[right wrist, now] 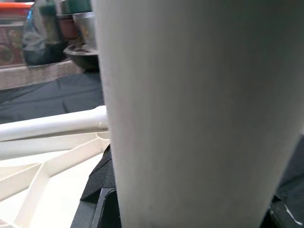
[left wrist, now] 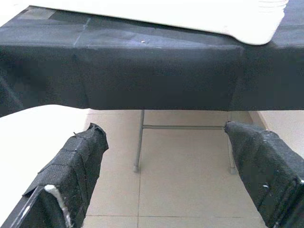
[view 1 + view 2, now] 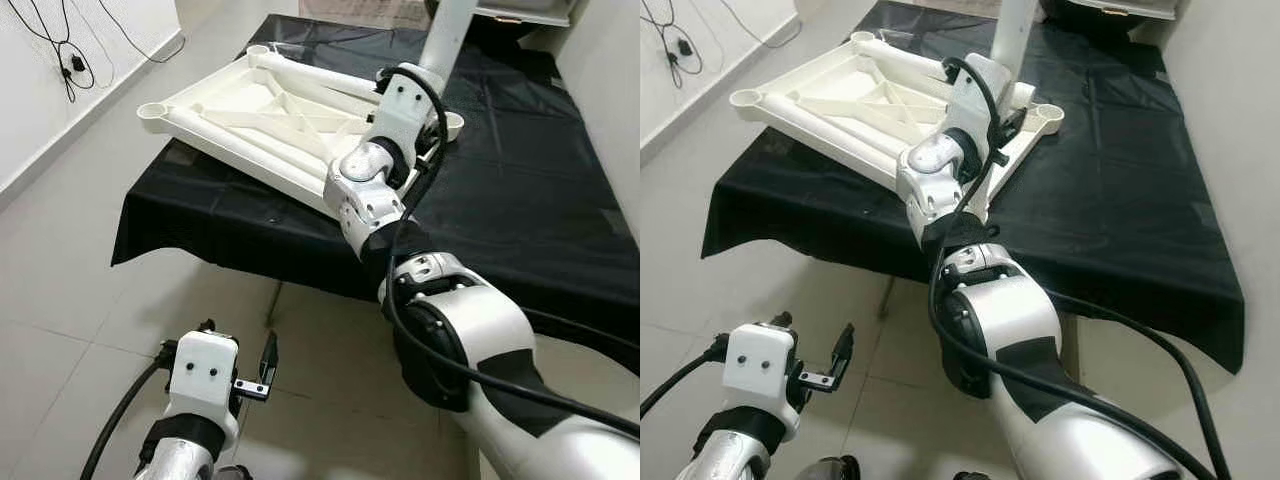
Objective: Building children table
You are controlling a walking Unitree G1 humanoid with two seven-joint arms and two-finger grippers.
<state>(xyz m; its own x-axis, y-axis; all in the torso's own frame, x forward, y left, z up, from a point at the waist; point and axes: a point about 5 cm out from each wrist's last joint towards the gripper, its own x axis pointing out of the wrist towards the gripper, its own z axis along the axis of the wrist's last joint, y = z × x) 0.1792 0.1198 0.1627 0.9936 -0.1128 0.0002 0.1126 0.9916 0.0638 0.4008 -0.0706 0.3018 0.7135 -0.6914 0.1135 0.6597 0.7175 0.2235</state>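
1. the white table top (image 3: pixel 265 120) lies upside down on the black cloth (image 3: pixel 520 190) of a folding table, its ribbed underside up and a round socket at each corner; the near-left socket (image 3: pixel 152 112) overhangs the cloth's edge.
2. my right gripper (image 3: pixel 425 150) is up at the near right corner of the frame, closed around a white table leg (image 3: pixel 445 35) that stands roughly upright there. in the right wrist view the leg (image 1: pixel 199 109) sits tight between my fingers.
3. my left gripper (image 3: pixel 262 372) hangs low over the floor tiles in front of the table, fingers (image 2: pixel 71 166) spread apart and holding nothing.
4. the leg looks like hollow moulded plastic: light, stiff, smooth. i judge it slippery under a light squeeze, so a firm hold on its lower part, close to the socket, should steer it best.
5. the frame looks rigid but light, so it may skid on the cloth when i push the leg home; my free left gripper could brace a thick edge rail, not the thin inner ribs.
6. i cannot tell whether the leg is seated in its socket.
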